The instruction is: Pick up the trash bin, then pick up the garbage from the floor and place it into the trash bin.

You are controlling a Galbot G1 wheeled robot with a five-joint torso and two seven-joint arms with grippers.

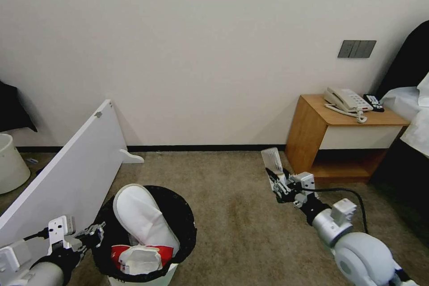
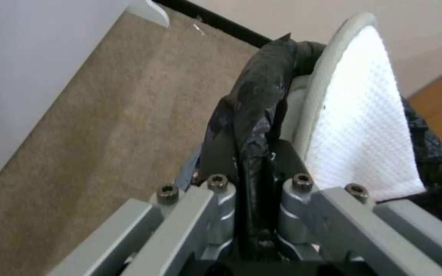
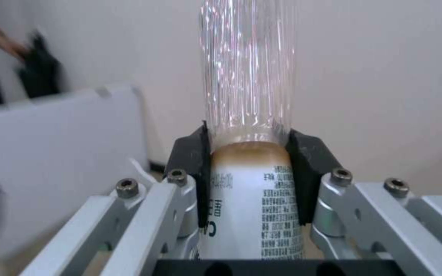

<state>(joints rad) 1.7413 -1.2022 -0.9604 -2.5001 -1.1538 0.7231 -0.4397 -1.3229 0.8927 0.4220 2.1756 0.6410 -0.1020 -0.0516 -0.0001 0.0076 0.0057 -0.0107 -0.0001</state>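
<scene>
Right end effector (image 1: 273, 178) grips bottle (image 1: 272, 160) — beside bin (image 1: 178, 214).

- Beige short-pile carpet floor (image 1: 232, 214) spans the scene.
- Wooden bedside cabinet (image 1: 313, 129) stands far right.
- Long white board (image 1: 67, 174) stands left.
- Pale round plastic bucket (image 1: 11, 163) sits far left.

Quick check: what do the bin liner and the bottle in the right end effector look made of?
Bin liner: thin black plastic film, judging by its glossy crinkles. Bottle: apparently clear, glossy plastic, see-through above a printed white label; glass can't be ruled out. It sits in the right end effector.
</scene>
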